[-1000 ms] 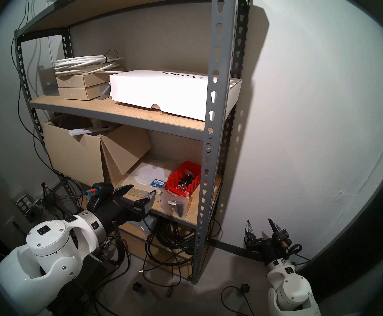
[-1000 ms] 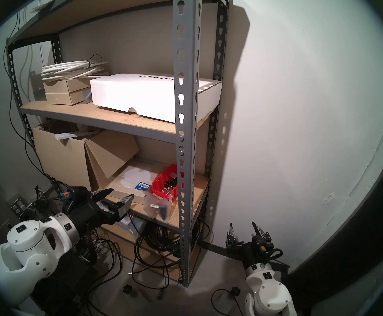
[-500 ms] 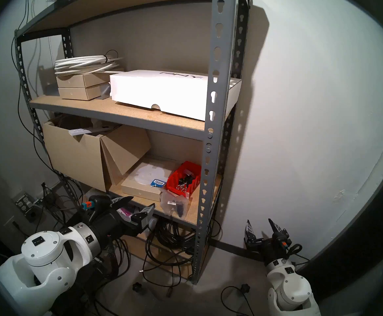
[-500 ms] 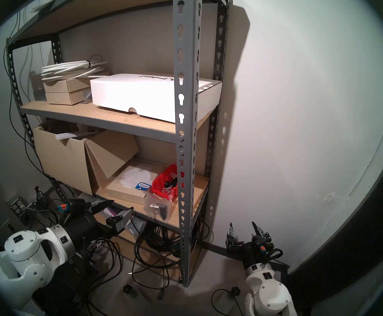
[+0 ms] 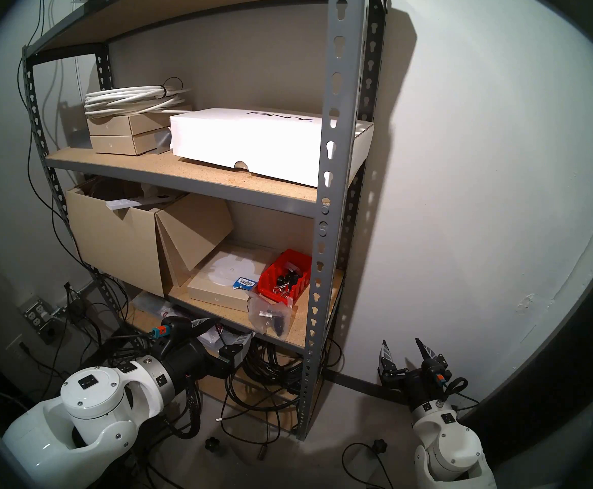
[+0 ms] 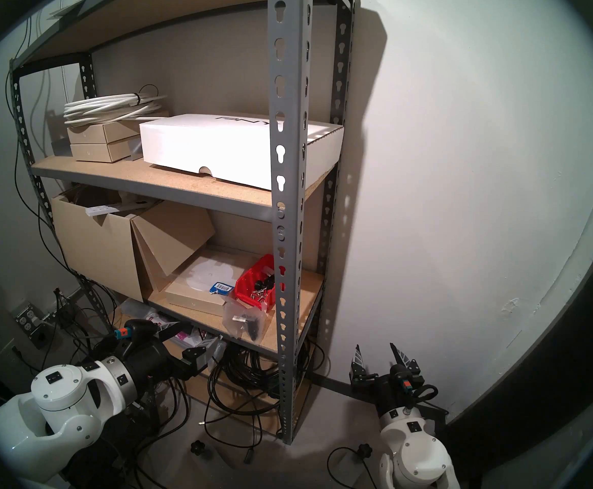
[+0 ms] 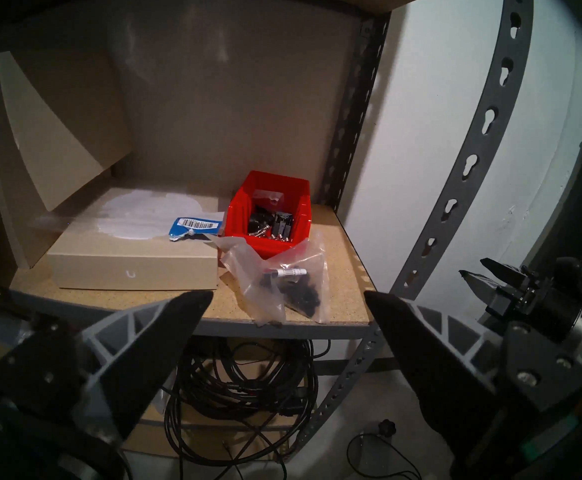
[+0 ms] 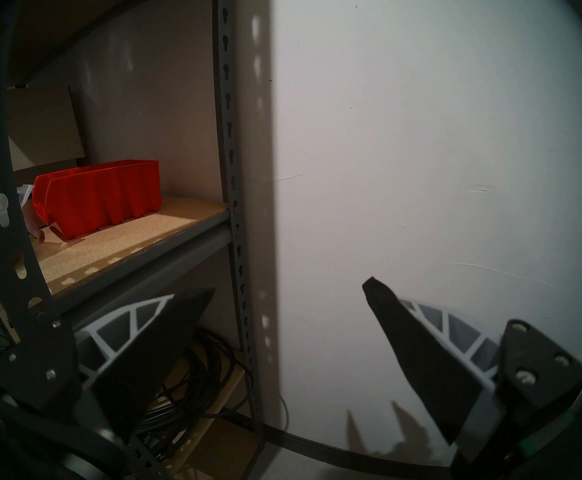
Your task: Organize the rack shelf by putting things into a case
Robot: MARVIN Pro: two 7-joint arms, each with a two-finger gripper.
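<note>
- Clear plastic bag [image 7: 284, 288] of black parts lies at the front edge of your rack shelf [image 7: 345, 257], toward its right front corner; one corner of it reaches the very lip of the board.
- Your red bin [image 7: 269, 212] sits just behind the bag, near the shelf's right edge and partway back; the bag's rear flap touches or overlaps the bin's front wall. Loose screws and black parts lie inside it.
- From the head view you see the same order: bag [image 5: 270, 317] at the front edge, red bin [image 5: 284, 276] behind it, both close to the right front upright [image 5: 326, 230].
- A flat tan box [image 7: 134, 257] lies to the left of the bag and bin, with a blue barcode label [image 7: 194, 226] on its top near the bin.
- A large cardboard box [image 5: 115, 244] fills the left end of the same shelf, one flap leaning over the flat box.
- Your left gripper [image 7: 288, 306] has its jaws spread wide with nothing between them. It sits in front of the shelf's front edge, below the board's level, pointing toward the bag without touching it.
- In the head view the left gripper [image 5: 226, 331] shows under the front edge, left of the bag, ahead of the coiled black cables [image 5: 270, 368] on the lowest level.
- Your right gripper [image 5: 404, 350] is also spread apart and empty, outside the rack to the right of the upright, well apart from bag and bin, facing the white wall [image 8: 421, 157].
</note>
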